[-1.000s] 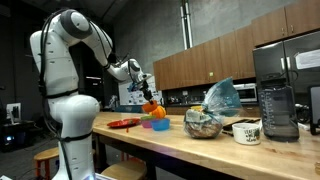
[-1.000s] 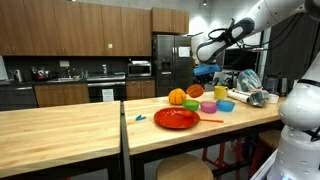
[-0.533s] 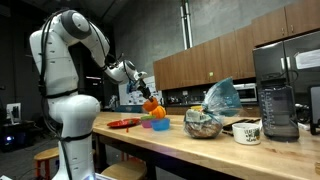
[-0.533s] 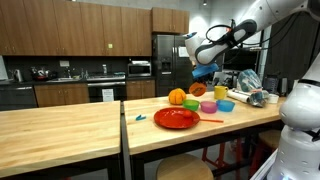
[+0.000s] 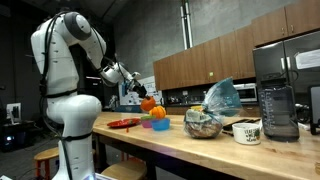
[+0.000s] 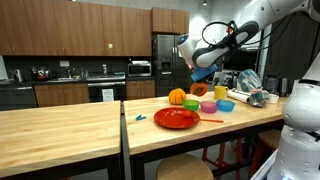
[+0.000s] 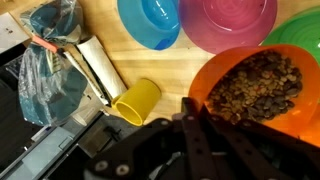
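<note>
Item: orange bowl [image 7: 255, 85], filled with brown pellets.

Location: held clear of the table [image 7: 110, 30], carried by the single arm's end effector [image 7: 192, 108], which is closed narrowly on the bowl's near rim.

Bearing: in the wrist view the bowl extends up and to the right of the grip. It is round, so no long axis is presented.

Beneath and beyond it on the table: blue bowl [image 7: 150, 22], pink bowl [image 7: 235, 20], green bowl [image 7: 308, 25], yellow cup [image 7: 137, 100].

In an exterior view a red plate [image 6: 176, 118] is seen lower down, well to one side.
</note>
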Motion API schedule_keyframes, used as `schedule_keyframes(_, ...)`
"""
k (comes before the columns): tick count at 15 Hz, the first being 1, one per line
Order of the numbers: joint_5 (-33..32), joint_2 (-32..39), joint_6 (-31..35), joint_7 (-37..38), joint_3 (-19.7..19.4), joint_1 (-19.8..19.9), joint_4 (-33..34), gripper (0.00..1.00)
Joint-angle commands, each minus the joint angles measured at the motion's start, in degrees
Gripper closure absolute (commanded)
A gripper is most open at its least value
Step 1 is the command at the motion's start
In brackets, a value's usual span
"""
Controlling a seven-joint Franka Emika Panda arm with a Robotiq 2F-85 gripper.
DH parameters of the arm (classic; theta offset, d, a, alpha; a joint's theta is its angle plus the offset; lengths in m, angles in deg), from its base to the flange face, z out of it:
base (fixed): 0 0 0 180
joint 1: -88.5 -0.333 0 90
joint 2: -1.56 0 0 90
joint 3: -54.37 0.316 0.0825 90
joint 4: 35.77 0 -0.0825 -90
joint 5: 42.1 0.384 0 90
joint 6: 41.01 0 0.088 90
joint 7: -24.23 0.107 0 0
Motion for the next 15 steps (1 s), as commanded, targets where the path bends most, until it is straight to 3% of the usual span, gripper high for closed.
schedule_keyframes(1,-3.9,1.7,-3.9,1.7,0.7,-2.3,1.8,0.99)
schedule_keyframes(15,-19.0,11.9,-10.5,4.2,1.1,-8.5,5.6,0.99)
